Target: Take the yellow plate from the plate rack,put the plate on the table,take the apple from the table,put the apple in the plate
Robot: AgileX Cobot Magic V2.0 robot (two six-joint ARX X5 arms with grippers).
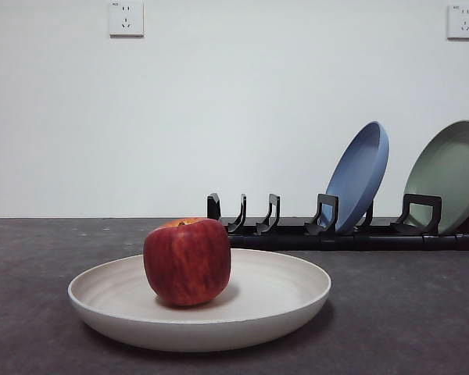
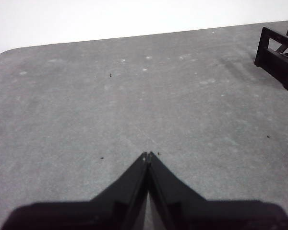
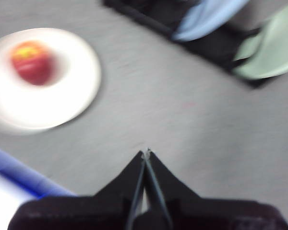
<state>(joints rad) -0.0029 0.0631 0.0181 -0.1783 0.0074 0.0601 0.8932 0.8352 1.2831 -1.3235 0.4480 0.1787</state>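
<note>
sitting red-streaked apple (image 1: 187, 261) upright in the matte cream yellow plate (image 1: 285, 293).

Even light; blurred right-wrist view.

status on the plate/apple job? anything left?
Looks done. The yellow plate is out of the plate rack and flat on the table, and the apple sits in it. Nothing in hand: the left gripper and right gripper are both shut, empty and clear of the plate. The blue plate and green plate remain racked. Nothing visibly left.
</note>
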